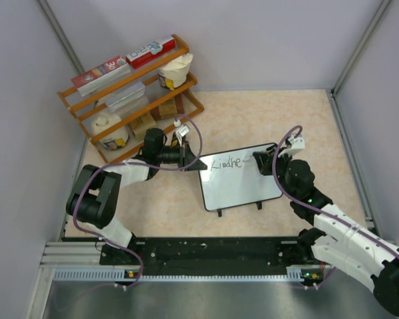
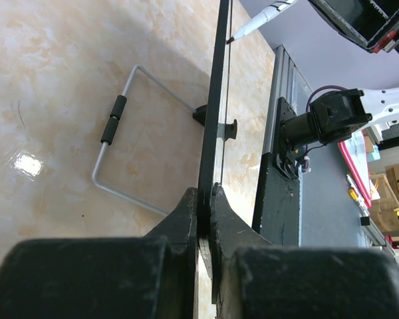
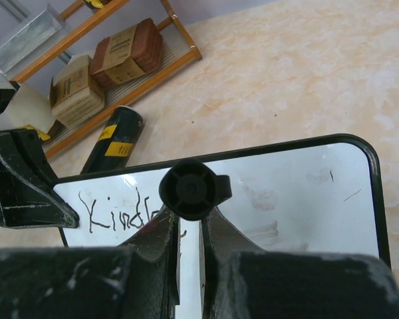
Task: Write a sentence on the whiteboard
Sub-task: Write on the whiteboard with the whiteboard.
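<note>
whiteboard (image 1: pixel 243 187): centre of frame, long axis left-right, feet toward bottom
sentence (image 1: pixel 226 163): along its top, from upper left
left gripper (image 1: pixel 189 156): pinches whiteboard's left edge
right gripper (image 1: pixel 261 161): pinches marker (image 3: pixel 194 189)

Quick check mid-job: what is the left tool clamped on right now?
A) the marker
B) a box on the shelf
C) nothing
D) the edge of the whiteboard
D: the left tool is shut on the black frame edge of the whiteboard, while the marker sits in the right tool.
</note>
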Motion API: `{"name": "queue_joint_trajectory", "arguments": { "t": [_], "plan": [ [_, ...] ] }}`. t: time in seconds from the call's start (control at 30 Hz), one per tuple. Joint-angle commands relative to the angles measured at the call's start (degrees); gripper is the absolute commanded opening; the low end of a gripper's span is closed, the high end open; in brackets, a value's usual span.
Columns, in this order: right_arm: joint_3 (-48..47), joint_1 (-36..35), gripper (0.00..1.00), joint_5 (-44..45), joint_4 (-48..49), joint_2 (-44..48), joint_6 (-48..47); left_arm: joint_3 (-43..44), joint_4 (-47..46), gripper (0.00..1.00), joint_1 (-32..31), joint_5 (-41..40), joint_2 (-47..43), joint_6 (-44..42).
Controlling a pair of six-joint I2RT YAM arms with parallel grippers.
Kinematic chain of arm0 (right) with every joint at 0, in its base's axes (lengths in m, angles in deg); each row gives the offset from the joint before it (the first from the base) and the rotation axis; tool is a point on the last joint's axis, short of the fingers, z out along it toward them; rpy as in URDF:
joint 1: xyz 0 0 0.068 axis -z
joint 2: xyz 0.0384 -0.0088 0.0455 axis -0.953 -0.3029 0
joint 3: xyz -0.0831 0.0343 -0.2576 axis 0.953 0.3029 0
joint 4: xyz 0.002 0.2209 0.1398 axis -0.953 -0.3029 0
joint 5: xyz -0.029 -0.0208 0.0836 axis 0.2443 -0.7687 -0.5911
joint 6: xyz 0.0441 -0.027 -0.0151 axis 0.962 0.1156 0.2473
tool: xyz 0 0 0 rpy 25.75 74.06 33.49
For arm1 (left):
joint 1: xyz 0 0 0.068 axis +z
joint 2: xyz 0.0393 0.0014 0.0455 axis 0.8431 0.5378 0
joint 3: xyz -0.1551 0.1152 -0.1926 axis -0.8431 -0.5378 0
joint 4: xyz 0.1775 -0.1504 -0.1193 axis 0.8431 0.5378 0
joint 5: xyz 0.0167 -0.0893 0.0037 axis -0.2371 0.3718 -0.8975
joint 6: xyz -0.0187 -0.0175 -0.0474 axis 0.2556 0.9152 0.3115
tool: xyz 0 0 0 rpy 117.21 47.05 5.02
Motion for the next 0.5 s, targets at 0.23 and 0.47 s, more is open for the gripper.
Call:
{"name": "queue_joint_trajectory", "arguments": {
  "t": [0.23,0.47],
  "plan": [
    [0.6,0.6,0.00,1.9,-2.9,3.0,-1.0,-0.6,3.2,0.00,-0.7,-3.3,1.7,-7.4],
    [1.3,0.6,0.00,-0.8,-2.6,2.8,-1.3,-0.6,3.2,0.00,-0.7,-3.3,1.6,-7.4]
  ]
}}
